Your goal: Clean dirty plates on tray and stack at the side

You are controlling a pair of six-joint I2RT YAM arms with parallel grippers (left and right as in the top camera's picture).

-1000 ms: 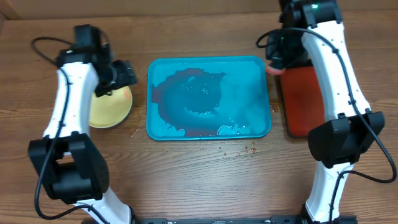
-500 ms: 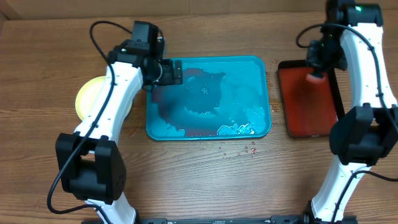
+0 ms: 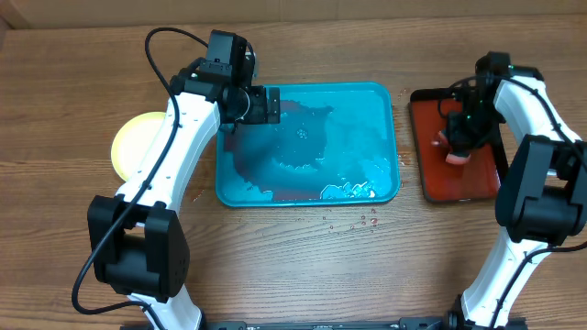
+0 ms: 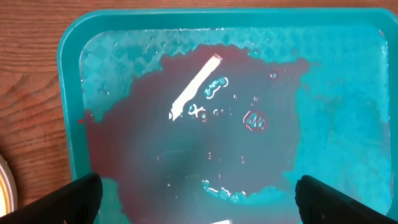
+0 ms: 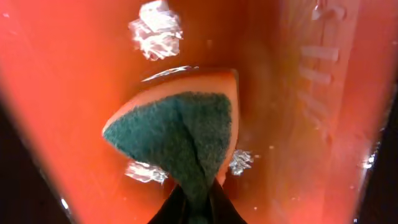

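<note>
tray [image 3: 321,86] plateless, reddish water | yellow plate [image 3: 133,147] set aside | left gripper [image 3: 261,105] spread, empty | right gripper [image 3: 456,147] clamping sponge [image 5: 180,137] on red tray [image 3: 486,183] | judged nearly done

Red-stained wet turquoise tray [image 3: 374,110], yellow plate [image 3: 133,147] beside

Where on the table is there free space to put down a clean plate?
Widest: bare wood in front of the tray, between both arm bases, with a few drops. Wood behind the yellow plate is free too. The gap between tray and red tray is narrow.
</note>
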